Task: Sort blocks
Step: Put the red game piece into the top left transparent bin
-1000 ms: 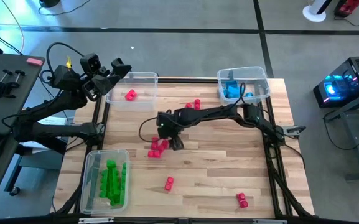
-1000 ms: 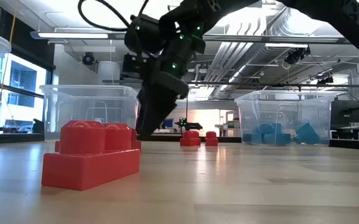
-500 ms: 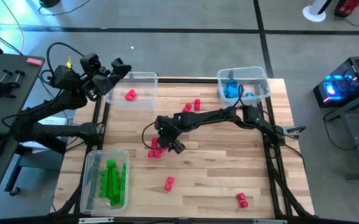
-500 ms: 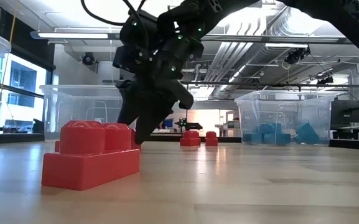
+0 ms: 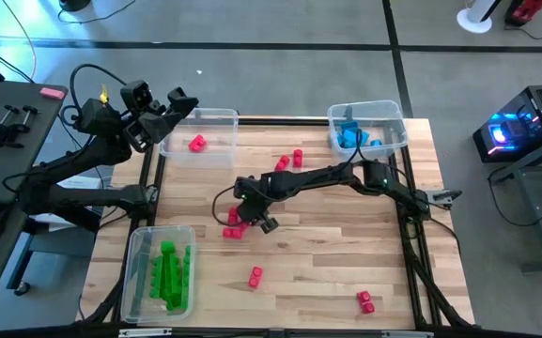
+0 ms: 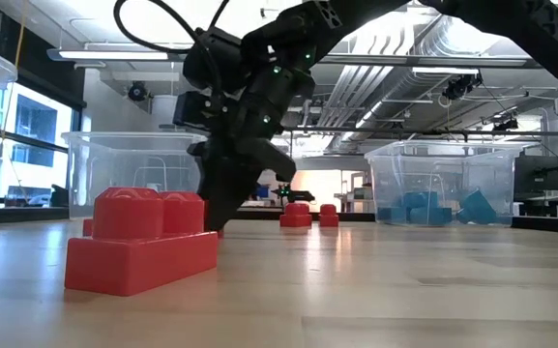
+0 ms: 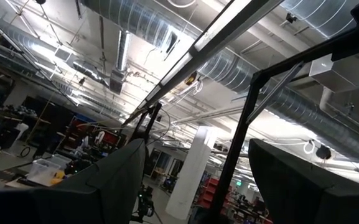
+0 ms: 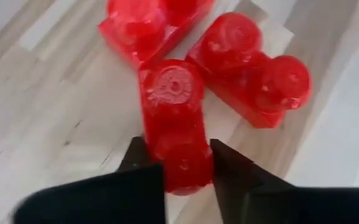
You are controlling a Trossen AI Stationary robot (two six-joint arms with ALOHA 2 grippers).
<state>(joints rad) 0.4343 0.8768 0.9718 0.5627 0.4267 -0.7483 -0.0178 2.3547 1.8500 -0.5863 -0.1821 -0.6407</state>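
Roughly midway, by my read. Lower frame of high view: single red block (image 5: 255, 275) and red pair (image 5: 365, 300) loose on bench (image 5: 327, 253); green blocks (image 5: 171, 272) already in lower-left bin (image 5: 137, 272). Centre: right hand (image 5: 255, 217) down at red cluster (image 5: 234, 225), fingers (image 8: 229, 168) clamped on red two-stud block (image 8: 174, 121). Farther up: two more red blocks (image 5: 290, 160) loose; one red block (image 5: 196, 144) in upper-left bin (image 5: 222, 117); blue blocks (image 5: 354, 139) in upper-right bin (image 5: 388, 111). Left hand (image 5: 178, 104) parked raised at upper-left bin, fingers apart.
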